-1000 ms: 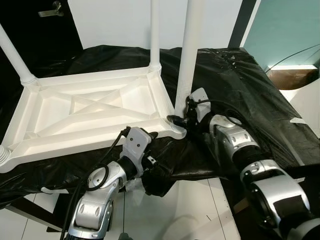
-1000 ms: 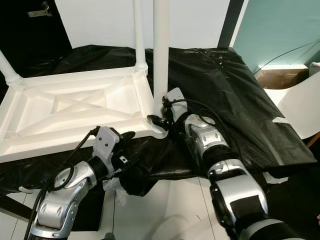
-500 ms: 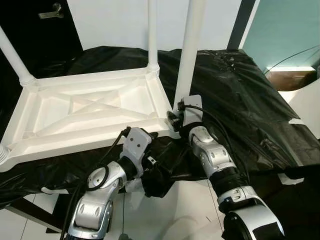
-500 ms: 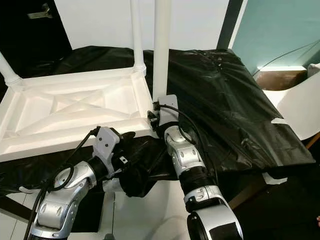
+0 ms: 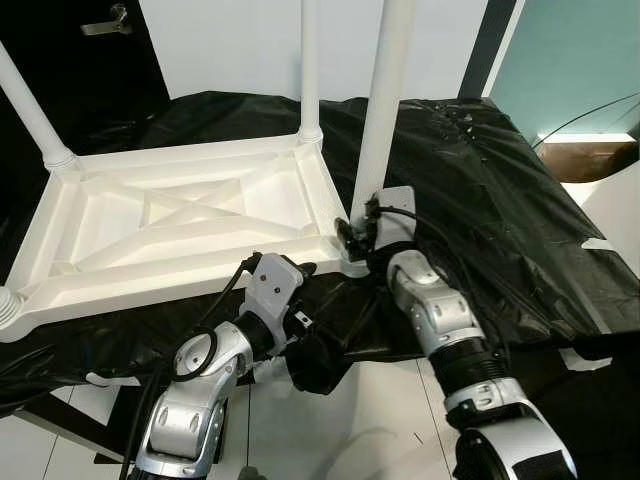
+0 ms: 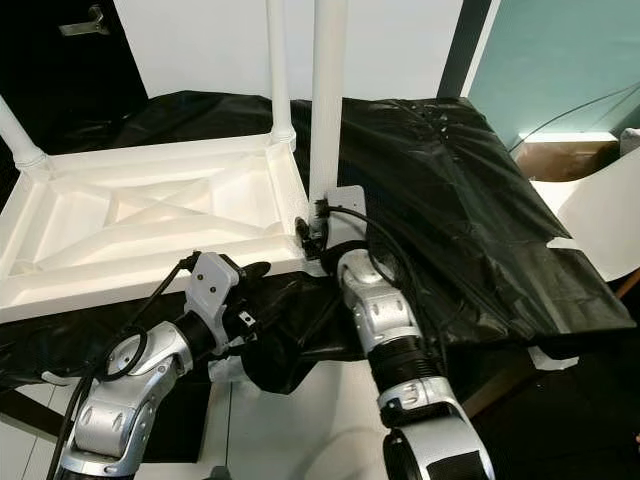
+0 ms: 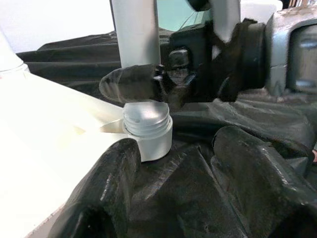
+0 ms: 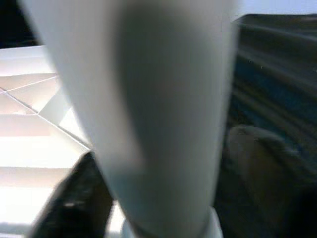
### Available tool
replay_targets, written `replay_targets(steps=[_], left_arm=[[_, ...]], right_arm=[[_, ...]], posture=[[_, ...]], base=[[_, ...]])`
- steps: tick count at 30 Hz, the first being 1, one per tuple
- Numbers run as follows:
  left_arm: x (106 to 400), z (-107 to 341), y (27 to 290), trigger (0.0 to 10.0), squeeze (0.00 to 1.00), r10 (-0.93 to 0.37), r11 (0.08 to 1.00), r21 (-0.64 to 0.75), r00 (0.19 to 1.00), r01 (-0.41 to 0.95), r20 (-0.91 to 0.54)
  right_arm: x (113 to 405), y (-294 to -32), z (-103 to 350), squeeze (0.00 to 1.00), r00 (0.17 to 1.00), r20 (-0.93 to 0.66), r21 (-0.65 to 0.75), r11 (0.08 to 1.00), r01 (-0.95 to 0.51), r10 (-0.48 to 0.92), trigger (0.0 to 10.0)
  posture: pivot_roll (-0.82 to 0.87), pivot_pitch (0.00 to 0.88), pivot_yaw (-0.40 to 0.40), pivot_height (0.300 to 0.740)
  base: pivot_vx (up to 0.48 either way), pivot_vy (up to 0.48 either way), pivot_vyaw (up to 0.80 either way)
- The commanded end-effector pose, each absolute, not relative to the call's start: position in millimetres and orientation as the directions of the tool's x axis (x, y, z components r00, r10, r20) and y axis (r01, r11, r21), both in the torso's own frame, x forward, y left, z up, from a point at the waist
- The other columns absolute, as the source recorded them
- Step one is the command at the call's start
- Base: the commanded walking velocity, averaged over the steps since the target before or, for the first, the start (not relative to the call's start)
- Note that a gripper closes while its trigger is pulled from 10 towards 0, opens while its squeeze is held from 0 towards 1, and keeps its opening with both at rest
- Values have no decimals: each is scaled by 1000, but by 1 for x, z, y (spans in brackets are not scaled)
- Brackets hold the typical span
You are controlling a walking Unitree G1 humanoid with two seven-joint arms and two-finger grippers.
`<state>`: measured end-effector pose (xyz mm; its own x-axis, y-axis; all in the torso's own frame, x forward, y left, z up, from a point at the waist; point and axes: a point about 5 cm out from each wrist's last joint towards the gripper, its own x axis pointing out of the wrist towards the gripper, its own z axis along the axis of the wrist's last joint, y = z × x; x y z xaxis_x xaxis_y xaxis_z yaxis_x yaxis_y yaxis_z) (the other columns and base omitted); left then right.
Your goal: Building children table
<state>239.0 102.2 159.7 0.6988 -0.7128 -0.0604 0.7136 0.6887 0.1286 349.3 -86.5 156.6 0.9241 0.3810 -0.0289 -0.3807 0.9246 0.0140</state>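
Four corners on the upturned white table top (image 5: pixel 170 230), lying left of centre on the black sheet (image 5: pixel 480 190); the near-right corner holds the white leg (image 5: pixel 385 90) I am fitting, upright above its threaded socket (image 7: pixel 147 121). My right gripper (image 5: pixel 352 235) is open round that leg's base. My left gripper (image 5: pixel 300 268) sits low in the frame against the table's near edge, fingers open in plain view above the sheet

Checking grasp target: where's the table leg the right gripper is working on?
The table leg stands upright in the near right corner socket of the upturned tabletop, with the right gripper open around its base.
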Motion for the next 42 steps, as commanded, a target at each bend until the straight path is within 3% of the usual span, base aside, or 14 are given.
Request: replay_targets(steps=[1, 10, 11, 12, 13, 29, 30, 31, 33, 40, 42], left_arm=[[242, 161, 106, 10000, 0, -663, 735, 139, 746, 664, -58], [241, 161, 106, 10000, 0, -662, 736, 137, 747, 663, -59], [241, 161, 107, 10000, 0, -662, 736, 138, 748, 662, -59], [242, 161, 107, 10000, 0, -661, 737, 139, 748, 662, -59], [242, 162, 107, 10000, 0, -660, 737, 140, 749, 661, -57], [242, 165, 111, 10000, 0, -641, 752, 153, 766, 640, -53], [241, 164, 111, 10000, 0, -639, 754, 153, 768, 638, -54], [240, 164, 112, 10000, 0, -636, 756, 153, 769, 636, -55], [239, 164, 112, 10000, 0, -632, 760, 152, 773, 632, -57], [236, 161, 114, 10000, 0, -622, 765, 155, 780, 625, -76], [234, 159, 114, 10000, 0, -624, 763, 152, 777, 629, -83]], right_arm=[[348, -95, 153, 1000, 900, -24, 18, 901, -434, 435, 10000], [355, -112, 159, 1000, 750, -47, -66, 747, -662, 660, 10000], [358, -113, 160, 933, 733, -60, -71, 730, -680, 677, 10000], [361, -113, 160, 514, 723, -80, -85, 718, -690, 686, 10000], [364, -112, 160, 0, 709, -97, -93, 703, -705, 698, 10000], [373, -85, 151, 0, 577, -204, -169, 553, -816, 791, 10000], [372, -86, 149, 0, 577, -211, -166, 553, -817, 789, 4353], [372, -87, 146, 0, 576, -219, -152, 555, -818, 788, 1961], [371, -89, 141, 0, 570, -233, -140, 553, -821, 787, 0], [372, -99, 132, 0, 626, -277, -135, 615, -776, 729, 0], [374, -101, 128, 0, 680, -297, -104, 685, -721, 670, 0]], posture=[[47, 0, -24, 740], [47, 0, -21, 740], [50, 0, -22, 740], [50, 0, -22, 740], [53, 0, -23, 740], [102, 0, -34, 740], [105, 0, -35, 740], [109, 0, -36, 740], [114, 0, -39, 740], [123, 0, -45, 740], [120, 0, -43, 740]], base=[[0, 0, 0], [0, 0, 0], [0, 0, 0], [0, 0, 0], [0, 0, 0], [0, 0, 0], [0, 0, 0], [0, 0, 0], [0, 0, 0], [0, 0, 0], [0, 0, 0]])
